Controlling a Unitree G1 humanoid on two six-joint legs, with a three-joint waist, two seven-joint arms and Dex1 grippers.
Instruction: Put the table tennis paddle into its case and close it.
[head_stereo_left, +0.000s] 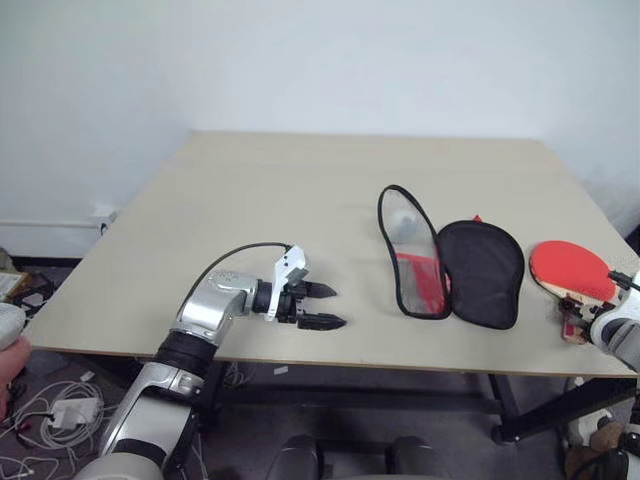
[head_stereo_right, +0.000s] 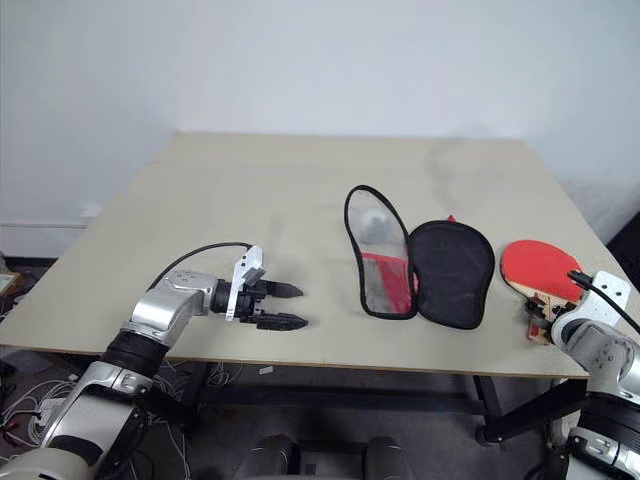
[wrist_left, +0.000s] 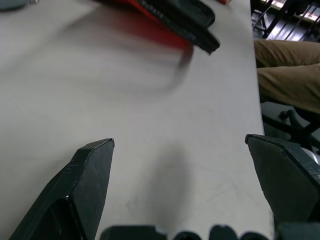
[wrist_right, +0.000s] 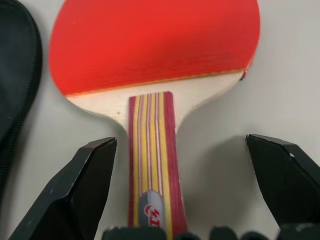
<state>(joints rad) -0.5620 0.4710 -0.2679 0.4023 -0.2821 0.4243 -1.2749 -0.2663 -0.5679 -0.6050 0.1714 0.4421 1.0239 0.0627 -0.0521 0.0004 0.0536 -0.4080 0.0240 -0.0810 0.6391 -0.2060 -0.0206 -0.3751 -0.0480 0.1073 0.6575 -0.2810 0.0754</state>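
Lying flat on the bench (head_stereo_left: 250, 200) near its right front corner: paddle (head_stereo_left: 570, 268), red face up, striped handle toward the front edge. Lying just left of it, unzipped and spread in 2 halves: case (head_stereo_left: 450, 268), black half beside the paddle, the other half raised, with red inside. Hovering over the paddle handle with both fingers wide apart, 1 on each side, holding nothing: right claw (wrist_right: 182, 192). Hanging over bare bench well left of the case, pointing toward it, fingers also spread and empty: left claw (head_stereo_left: 325, 307).
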